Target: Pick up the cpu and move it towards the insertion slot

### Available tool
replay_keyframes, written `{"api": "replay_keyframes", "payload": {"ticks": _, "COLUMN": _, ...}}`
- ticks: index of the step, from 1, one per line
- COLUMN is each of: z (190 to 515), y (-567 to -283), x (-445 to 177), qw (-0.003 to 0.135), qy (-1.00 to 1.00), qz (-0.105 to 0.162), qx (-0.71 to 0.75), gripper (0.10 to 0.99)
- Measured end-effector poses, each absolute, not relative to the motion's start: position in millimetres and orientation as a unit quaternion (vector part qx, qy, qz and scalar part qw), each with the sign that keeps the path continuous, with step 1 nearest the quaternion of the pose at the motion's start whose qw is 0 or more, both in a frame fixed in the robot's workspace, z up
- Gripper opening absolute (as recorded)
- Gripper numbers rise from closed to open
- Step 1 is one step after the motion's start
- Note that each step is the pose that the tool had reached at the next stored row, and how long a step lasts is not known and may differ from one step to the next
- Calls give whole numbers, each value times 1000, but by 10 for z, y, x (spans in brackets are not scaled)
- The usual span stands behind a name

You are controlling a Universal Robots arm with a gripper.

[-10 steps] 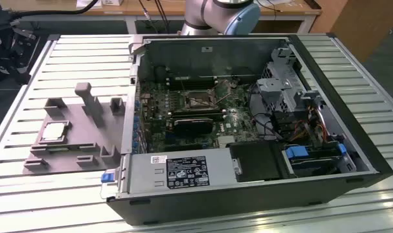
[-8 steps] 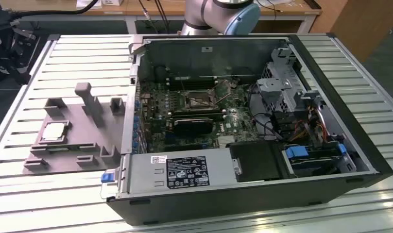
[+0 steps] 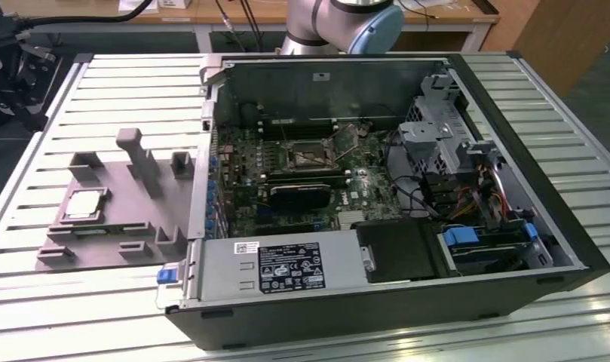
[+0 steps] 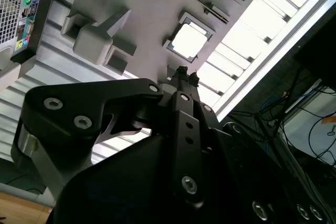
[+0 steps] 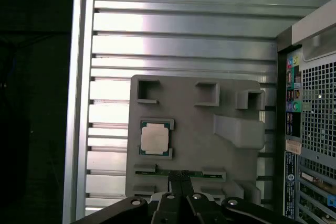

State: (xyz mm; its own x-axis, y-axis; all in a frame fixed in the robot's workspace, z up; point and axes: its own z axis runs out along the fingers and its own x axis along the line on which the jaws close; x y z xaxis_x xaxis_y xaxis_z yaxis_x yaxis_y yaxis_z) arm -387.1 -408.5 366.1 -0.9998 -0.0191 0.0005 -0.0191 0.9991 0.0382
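Fixture plate (image 5: 199,150) holds cpu (image 5: 155,139) in its square pocket.

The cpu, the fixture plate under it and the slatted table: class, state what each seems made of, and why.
The cpu: probably a metal lid, with a pale satin sheen. The fixture plate: likely matte grey plastic, no glints. The table: apparently brushed aluminium slats, with streaked bright reflections.

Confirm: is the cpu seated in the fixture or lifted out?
Seated: the cpu lies flat in its pocket on the fixture plate, apart from the end effector.
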Motion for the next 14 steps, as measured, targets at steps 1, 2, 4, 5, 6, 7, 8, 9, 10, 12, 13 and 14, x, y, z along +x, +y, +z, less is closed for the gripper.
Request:
{"api": "replay_keyframes", "payload": {"ticks": 1, "z": 3661, "y": -4085, "x": -3871, "qw": 0, "qy": -1000, "qz": -19, "qx": 10, "gripper": 102}}
{"api": "replay_keyframes", "payload": {"ticks": 2, "z": 3657, "y": -4085, "x": -3871, "qw": 0, "qy": -1000, "qz": -19, "qx": 10, "gripper": 102}}
{"api": "replay_keyframes", "payload": {"ticks": 4, "z": 3640, "y": -4086, "x": -3873, "qw": 0, "qy": -1000, "qz": -19, "qx": 10, "gripper": 102}}
{"api": "replay_keyframes", "payload": {"ticks": 5, "z": 3630, "y": -4085, "x": -3874, "qw": 0, "qy": -1000, "qz": -19, "qx": 10, "gripper": 102}}
{"api": "replay_keyframes", "payload": {"ticks": 6, "z": 3618, "y": -4085, "x": -3876, "qw": 0, "qy": -1000, "qz": -18, "qx": 10, "gripper": 102}}
{"api": "replay_keyframes", "payload": {"ticks": 7, "z": 3606, "y": -4085, "x": -3877, "qw": 0, "qy": -1000, "qz": -18, "qx": 10, "gripper": 102}}
{"api": "replay_keyframes", "payload": {"ticks": 8, "z": 3594, "y": -4085, "x": -3879, "qw": 0, "qy": -1000, "qz": -18, "qx": 10, "gripper": 102}}
{"api": "replay_keyframes", "payload": {"ticks": 9, "z": 3581, "y": -4085, "x": -3880, "qw": 0, "qy": -1000, "qz": -18, "qx": 10, "gripper": 102}}
{"api": "replay_keyframes", "payload": {"ticks": 10, "z": 3566, "y": -4086, "x": -3882, "qw": 0, "qy": -1000, "qz": -18, "qx": 10, "gripper": 102}}
{"api": "replay_keyframes", "payload": {"ticks": 12, "z": 3534, "y": -4085, "x": -3888, "qw": 0, "qy": -1000, "qz": -18, "qx": 10, "gripper": 102}}
{"api": "replay_keyframes", "payload": {"ticks": 13, "z": 3517, "y": -4085, "x": -3892, "qw": 0, "qy": -1000, "qz": -18, "qx": 10, "gripper": 102}}
{"api": "replay_keyframes", "payload": {"ticks": 14, "z": 3497, "y": -4085, "x": -3896, "qw": 0, "qy": -1000, "qz": -18, "qx": 10, "gripper": 102}}
